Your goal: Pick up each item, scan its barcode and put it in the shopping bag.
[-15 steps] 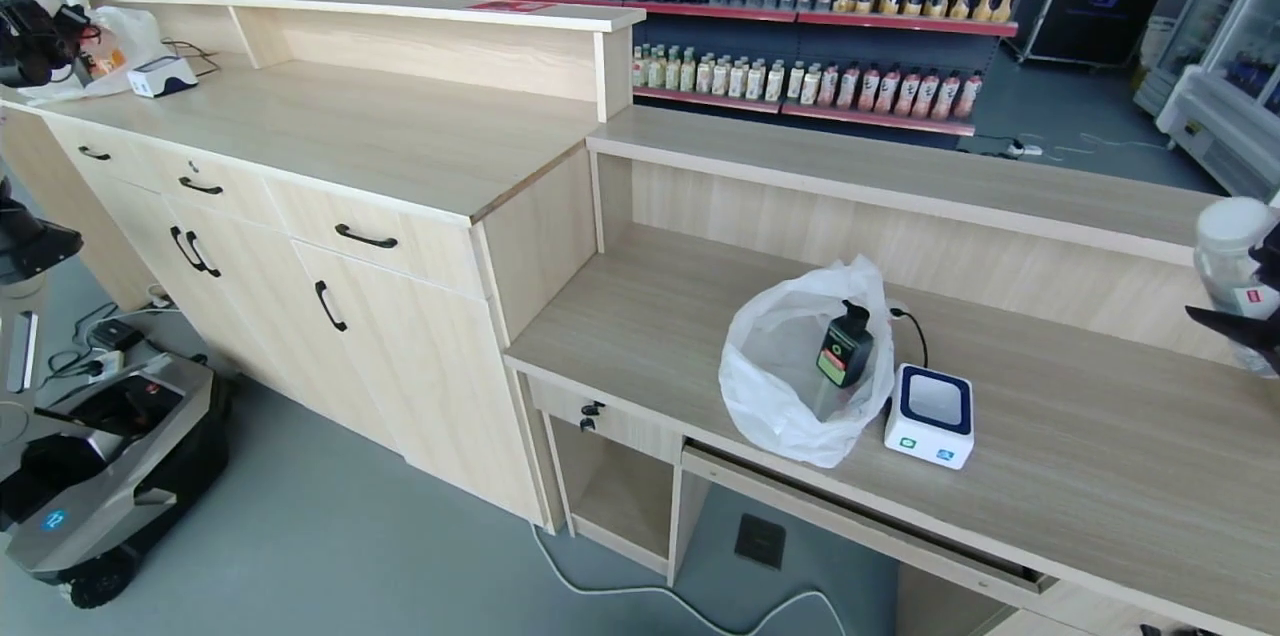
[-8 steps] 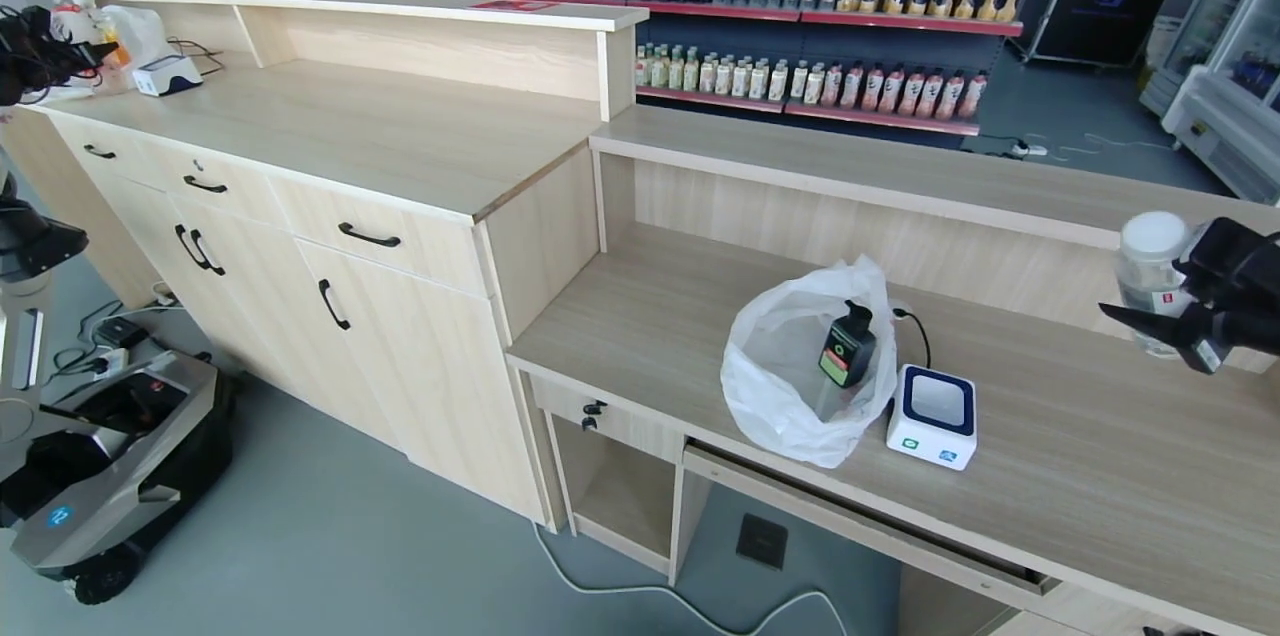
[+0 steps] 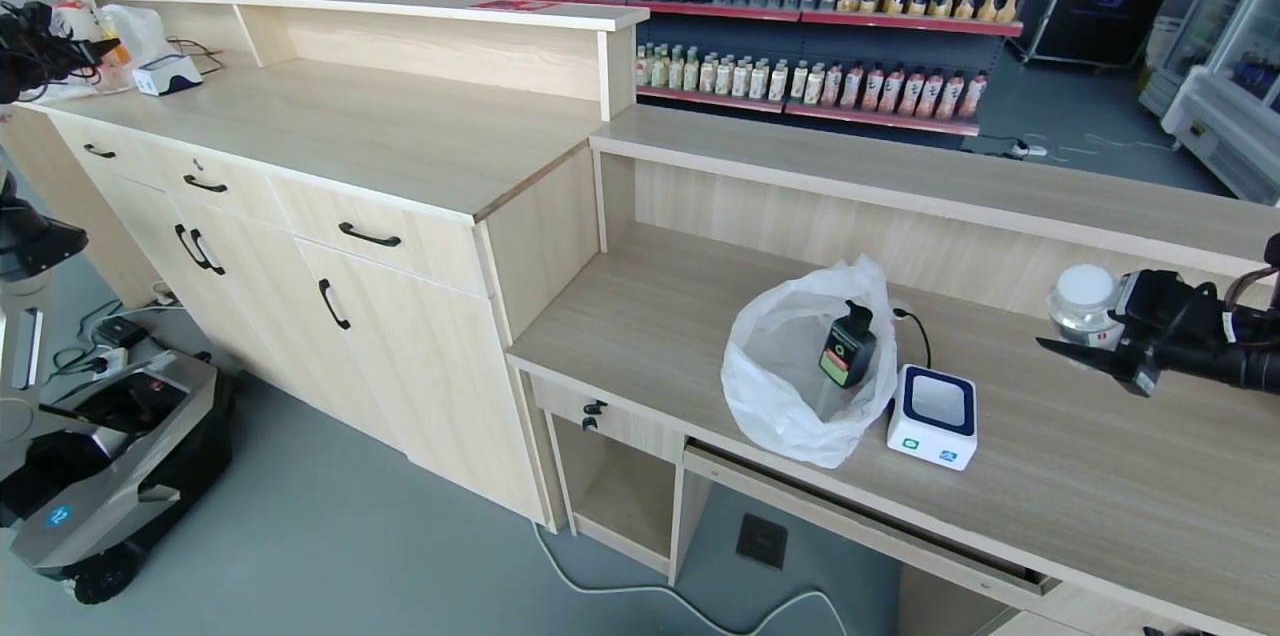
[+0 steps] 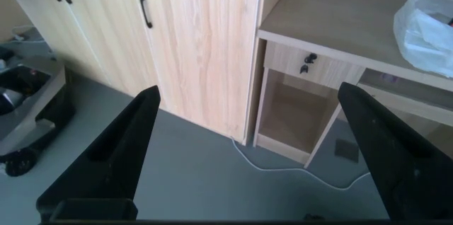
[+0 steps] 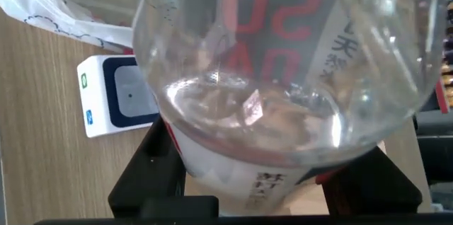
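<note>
Right claw (image 3: 1075,331) is gripping the clear bottle (image 3: 1085,301), the black fingers (image 5: 152,175) clamping on either side of its body, white cap pointing up toward the head camera. The bottle is hanging out on the robot's right side, looking lifted off the surface (image 3: 1100,496), well to the right of the scanner (image 3: 932,416) and not yet over it. From the right wrist, the bottle's see-through body (image 5: 283,76) is looming large with its red-printed label, and the white-and-navy scanner (image 5: 120,101) is sitting on the wood beyond it, with the edge of the shopping bag (image 5: 49,6) just past that.

The shopping bag (image 3: 800,366), white and translucent, is standing open on the surface, touching the scanner's left side. A dark bottle with a green and red label (image 3: 846,348) is already sitting upright inside it. A black cable (image 3: 915,331) is running out behind the scanner.

Left claw (image 4: 248,161) is hanging with its jaws spread wide and nothing between them, down over the grey floor (image 4: 198,168) in front of the cupboard doors (image 4: 198,48), with the bag (image 4: 428,20) up on the surface off to one side.
</note>
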